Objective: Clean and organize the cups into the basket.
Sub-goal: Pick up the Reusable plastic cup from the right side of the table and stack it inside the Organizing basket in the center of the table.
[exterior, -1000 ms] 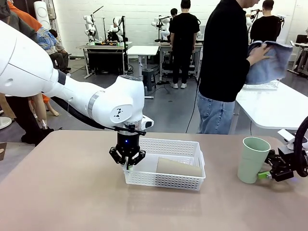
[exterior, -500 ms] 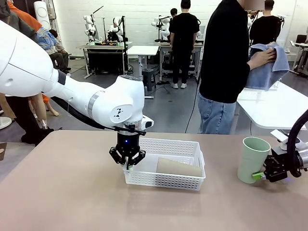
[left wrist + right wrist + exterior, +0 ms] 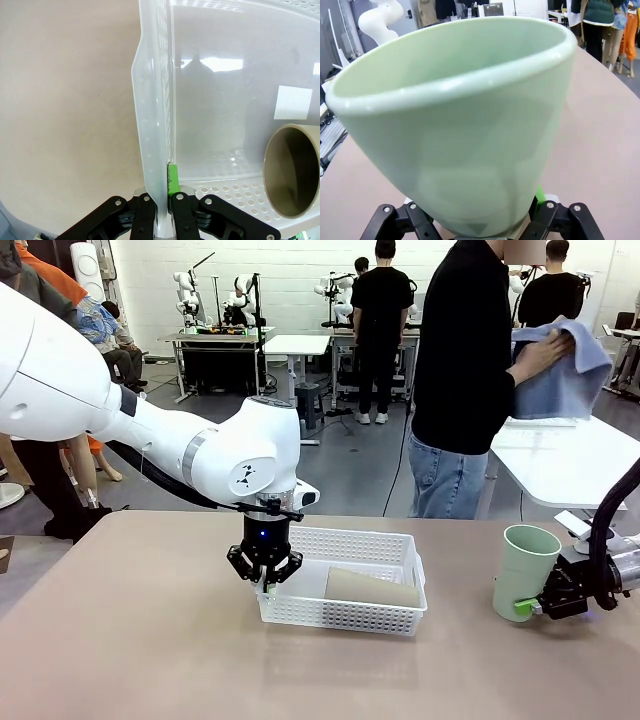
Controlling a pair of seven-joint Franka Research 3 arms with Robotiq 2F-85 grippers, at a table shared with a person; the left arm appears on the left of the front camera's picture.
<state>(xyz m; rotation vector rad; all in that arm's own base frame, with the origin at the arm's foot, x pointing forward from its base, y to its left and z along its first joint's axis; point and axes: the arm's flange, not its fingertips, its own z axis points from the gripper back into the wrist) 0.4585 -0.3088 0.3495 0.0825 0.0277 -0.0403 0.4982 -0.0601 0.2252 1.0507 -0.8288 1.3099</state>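
A pale mint green cup [image 3: 525,573] stands upright on the table at the right. My right gripper [image 3: 530,607] comes in low from the right and is shut on its base; in the right wrist view the cup [image 3: 470,130] sits between the right gripper's [image 3: 480,220] fingers. The white mesh basket [image 3: 340,612] lies mid-table with a tan cup [image 3: 372,588] on its side inside. My left gripper [image 3: 265,578] is shut on the basket's left wall [image 3: 155,125], seen pinched in the left wrist view by the left gripper [image 3: 161,202]. The tan cup's mouth [image 3: 292,170] shows at right.
A person in a black top [image 3: 468,360] stands at the far side, holding up a blue towel [image 3: 565,365] over a white table [image 3: 570,465]. Bare brown tabletop [image 3: 130,630] lies left of and in front of the basket.
My right gripper has slid left to the mint cup's base and shut on it. The person has raised the towel. The left arm and basket have not moved.
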